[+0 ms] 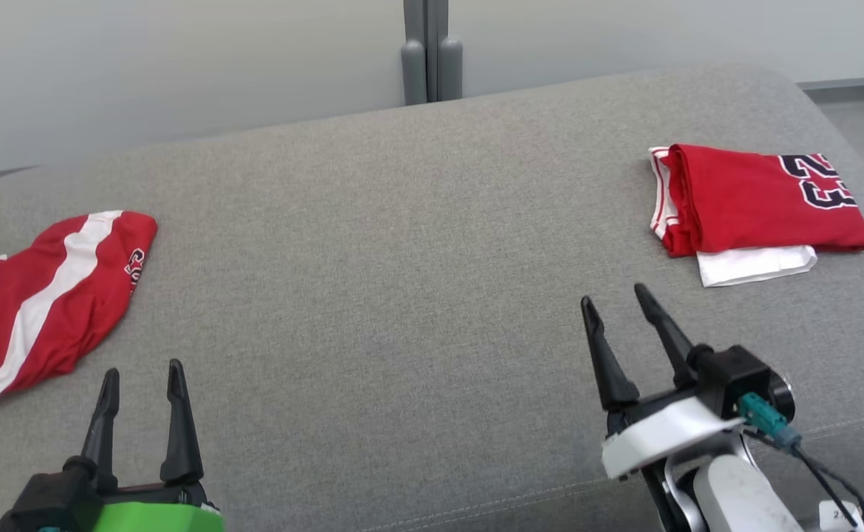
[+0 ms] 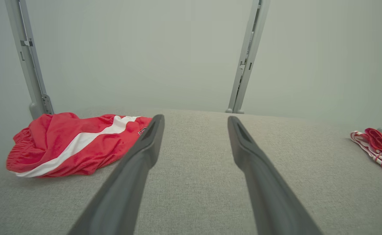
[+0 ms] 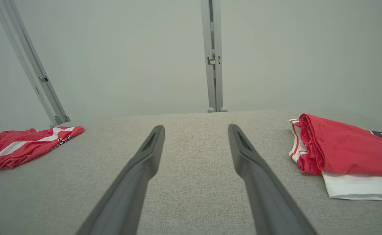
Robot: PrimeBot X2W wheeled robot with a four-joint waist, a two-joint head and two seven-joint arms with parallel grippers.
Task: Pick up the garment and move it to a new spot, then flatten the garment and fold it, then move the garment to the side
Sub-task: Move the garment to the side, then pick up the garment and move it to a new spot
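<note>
The left end effector [image 1: 143, 369] hovered with its two dark fingers spread apart and nothing between them; the right end effector [image 1: 614, 295] was likewise spread and empty, tilted a little to its left; both hung low over the near edge of the grey upholstered surface [image 1: 402, 258], which stretched ahead of them and out to either side. The red shorts [image 1: 40, 303], crumpled and crossed by a white stripe, lay on the surface ahead and to the left of the left end effector, near it but apart from its fingers. The folded red jersey [image 1: 749, 196] lay ahead and to the right of the right end effector, well apart from the shorts; its dark number 23 [image 1: 820, 181] sat at the end farthest from that end effector. A folded white cloth [image 1: 757, 264] stuck out from under the jersey's near edge, on the side closest to the right fingers, not touching them.
</note>
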